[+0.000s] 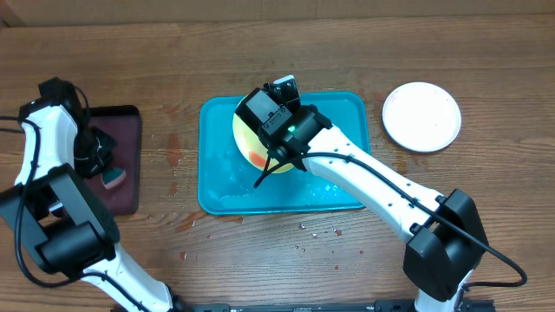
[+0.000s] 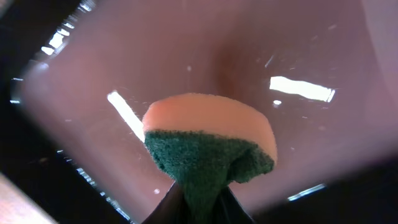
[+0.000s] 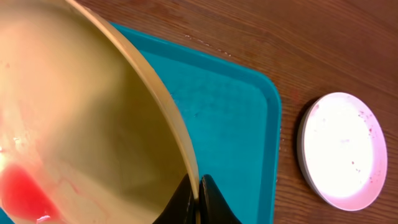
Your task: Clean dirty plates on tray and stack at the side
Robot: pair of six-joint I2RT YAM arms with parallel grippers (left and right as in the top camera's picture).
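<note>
Arms reach apart: the right one stretches diagonally from near right over the turquoise tray (image 1: 347,113), right claw (image 3: 198,186) pinching the tilted yellow-green plate (image 3: 81,124) by its rim. Left claw (image 2: 198,199), bent over the black tray (image 1: 130,156), pinches a sponge (image 2: 208,143). White plate (image 1: 421,116) rests on the tabletop (image 1: 486,52), right of the tray.

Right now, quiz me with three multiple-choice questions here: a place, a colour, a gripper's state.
1. Where is the white plate? A on the turquoise tray; B on the table, right of that tray; C in the black tray.
2. What colour is the smear on the yellow-green plate? A blue; B red; C black.
3. The left gripper is: A open; B shut on a plate; C shut on the sponge.
Answers: B, it sits on bare wood; B, the right wrist view shows red; C, it clamps the green pad.
</note>
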